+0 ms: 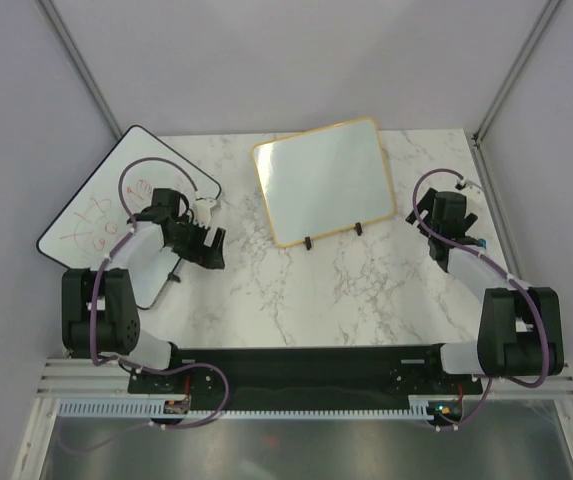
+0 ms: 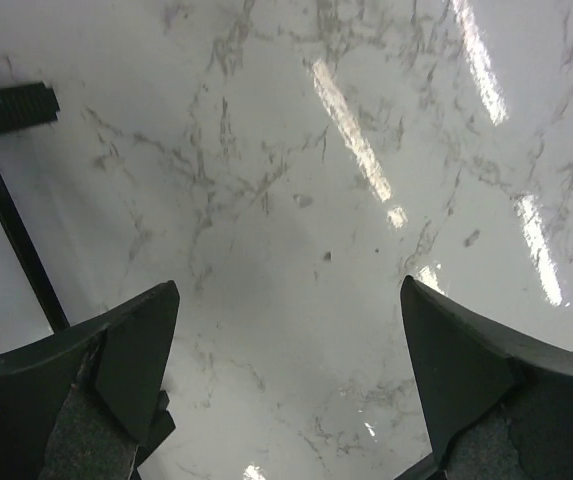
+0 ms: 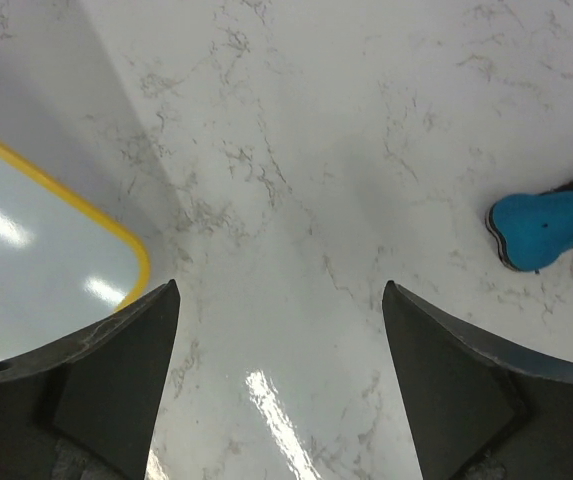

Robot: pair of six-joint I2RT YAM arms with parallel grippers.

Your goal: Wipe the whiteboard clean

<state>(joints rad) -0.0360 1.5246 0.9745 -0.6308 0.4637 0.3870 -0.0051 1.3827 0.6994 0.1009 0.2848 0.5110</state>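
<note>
The whiteboard [image 1: 321, 180] with the tan frame stands tilted on two black feet at the middle back of the marble table. Its face shows no marks. My left gripper [image 1: 211, 250] hangs to its left, open and holding nothing. In the left wrist view the left gripper [image 2: 288, 283] has only bare marble between its fingers. My right gripper [image 1: 428, 215] sits just right of the board, open and holding nothing. The right wrist view shows the right gripper [image 3: 281, 284] over marble, with the whiteboard [image 3: 46, 240] and its rounded corner at the left.
A larger black-edged board [image 1: 116, 205] with red doodles lies at the far left, its black edge [image 2: 16, 240] beside my left fingers. A black ridged piece [image 2: 11, 105] lies near it. A blue object [image 3: 546, 228] rests on the table right of my right gripper.
</note>
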